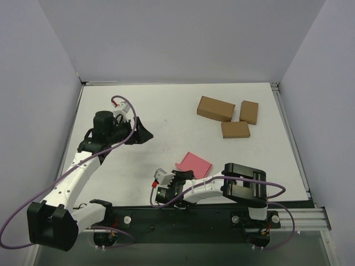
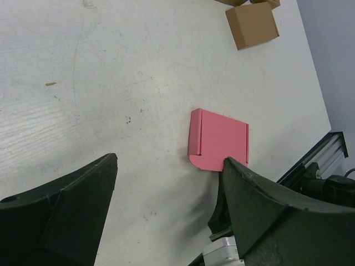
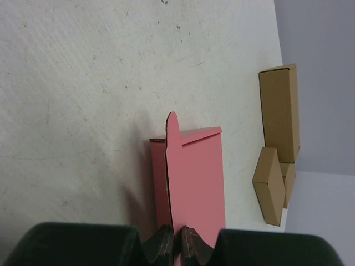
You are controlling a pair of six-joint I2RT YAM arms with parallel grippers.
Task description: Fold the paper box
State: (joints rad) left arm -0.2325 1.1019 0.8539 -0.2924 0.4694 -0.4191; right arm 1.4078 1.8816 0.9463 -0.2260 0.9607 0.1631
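Observation:
The pink paper box (image 1: 195,164) lies near the table's front middle, partly folded, with one flap standing up on edge. In the right wrist view that upright flap (image 3: 176,183) runs straight into my right gripper (image 3: 178,244), whose jaws are shut on the flap's near edge. From above, the right gripper (image 1: 181,176) sits at the box's near-left corner. My left gripper (image 1: 145,133) hovers open over the left half of the table, well apart from the box. In the left wrist view the box (image 2: 219,138) shows beyond the open left gripper (image 2: 170,160), which holds nothing.
Three brown cardboard boxes (image 1: 216,108) (image 1: 249,112) (image 1: 235,129) sit at the back right of the white table (image 1: 138,166). All three show at least in part at the top of the left wrist view, and on the right of the right wrist view. Grey walls enclose the table.

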